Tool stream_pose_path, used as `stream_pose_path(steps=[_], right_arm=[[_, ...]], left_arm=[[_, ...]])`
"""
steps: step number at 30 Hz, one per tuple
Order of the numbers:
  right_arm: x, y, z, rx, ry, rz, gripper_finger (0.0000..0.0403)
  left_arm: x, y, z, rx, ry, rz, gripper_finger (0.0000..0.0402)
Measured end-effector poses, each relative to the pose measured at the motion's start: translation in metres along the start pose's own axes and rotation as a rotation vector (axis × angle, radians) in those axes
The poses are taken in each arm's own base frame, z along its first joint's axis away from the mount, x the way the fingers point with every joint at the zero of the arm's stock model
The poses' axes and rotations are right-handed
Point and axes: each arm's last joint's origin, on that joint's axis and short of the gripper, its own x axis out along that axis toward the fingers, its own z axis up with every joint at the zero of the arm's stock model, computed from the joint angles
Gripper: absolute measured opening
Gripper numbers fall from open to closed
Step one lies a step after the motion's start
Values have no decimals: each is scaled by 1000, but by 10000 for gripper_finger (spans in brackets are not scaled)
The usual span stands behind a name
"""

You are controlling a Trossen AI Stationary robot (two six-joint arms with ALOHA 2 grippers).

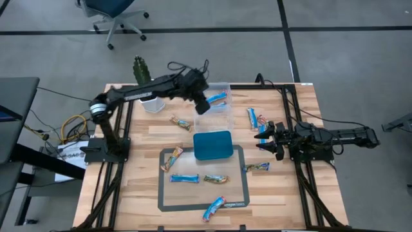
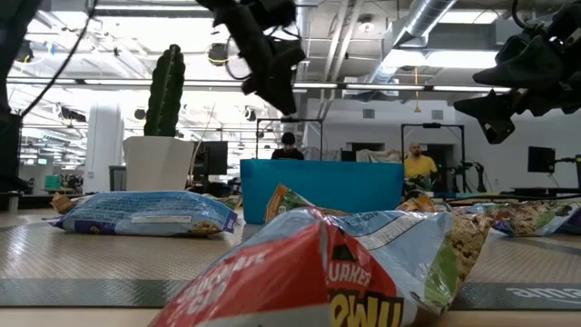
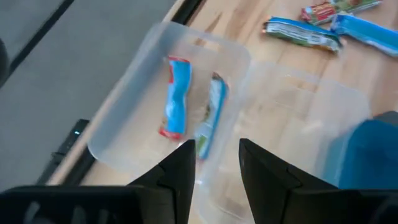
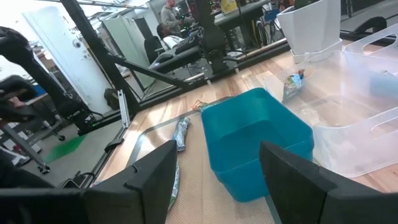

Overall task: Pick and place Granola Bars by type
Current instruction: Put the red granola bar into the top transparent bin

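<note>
My left gripper (image 1: 203,107) (image 3: 217,169) hangs open over the clear plastic box (image 1: 214,111) near the table's far edge. Two blue-and-white bars (image 3: 176,96) (image 3: 211,117) lie flat on the box's floor under it. My right gripper (image 1: 263,139) (image 4: 217,182) is open and raised at the table's right, pointing at the teal tray (image 1: 212,145) (image 4: 256,142). Loose bars lie flat on the table: blue ones (image 1: 185,178) (image 1: 214,208) (image 1: 253,118), tan ones (image 1: 215,179) (image 1: 256,167) (image 1: 181,122), and one (image 1: 170,159) left of the tray.
A cactus in a white pot (image 1: 147,90) (image 2: 165,91) stands by the far left corner, next to the left arm. A grey-bordered mat (image 1: 163,196) covers the table's near middle. People and desks show in the room beyond the table.
</note>
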Motion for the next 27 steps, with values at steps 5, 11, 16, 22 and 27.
stream_pose_path(steps=[5, 11, 16, 22, 27], right_arm=[[0, 0, 0, 0, 0, 0, 221], [0, 0, 0, 0, 0, 0, 221], [0, 0, 0, 0, 0, 1, 221], [0, 0, 0, 0, 0, 2, 221], [0, 0, 0, 0, 0, 2, 221]], left_arm=[[-19, -17, -53, -74, -52, -53, 115], [-46, -34, -109, -189, -33, -145, 115], [-66, -47, -140, -181, -21, -253, 115], [-86, -57, -175, -164, 8, -393, 115], [-100, -63, -204, -206, 3, -497, 115]])
